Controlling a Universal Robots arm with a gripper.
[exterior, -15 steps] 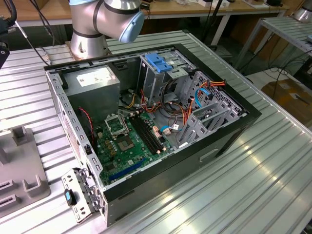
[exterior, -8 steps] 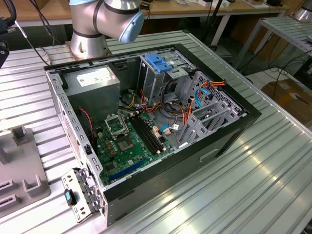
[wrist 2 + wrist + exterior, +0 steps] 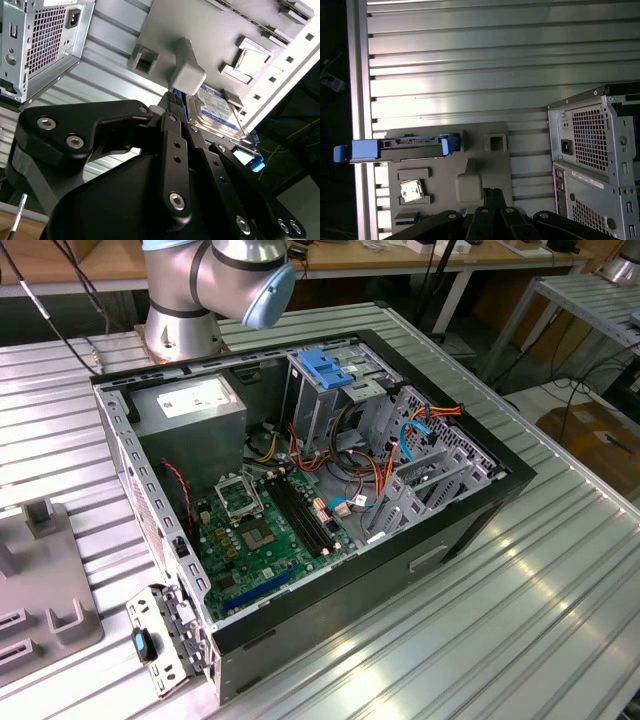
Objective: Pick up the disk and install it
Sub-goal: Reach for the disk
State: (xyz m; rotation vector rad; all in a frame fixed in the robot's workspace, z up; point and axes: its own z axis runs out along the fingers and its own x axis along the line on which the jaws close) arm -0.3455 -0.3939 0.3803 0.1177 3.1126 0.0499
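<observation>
The gripper (image 3: 490, 195) is seen with its fingers brought together and nothing held between them. It is hung over a grey holder (image 3: 482, 175), and no contact with anything can be made out. The disk (image 3: 395, 148) is stood on its long edge in a slot at one end of that holder, apart from the gripper. Its labelled face is shown in the second wrist view. The holder is laid on a ribbed metal table (image 3: 470, 75), near the computer case (image 3: 450, 540), which is lying open with its side panel off.

The disk is judged to be rigid and fairly heavy for its size. Its smooth metal faces could slip, and it is likely to be harmed by knocks. The blue plastic rail (image 3: 362, 150) around it is judged to be springy. A hold is therefore best taken across the two flat faces, near the middle of the upper edge, and not on the rail's ends.
</observation>
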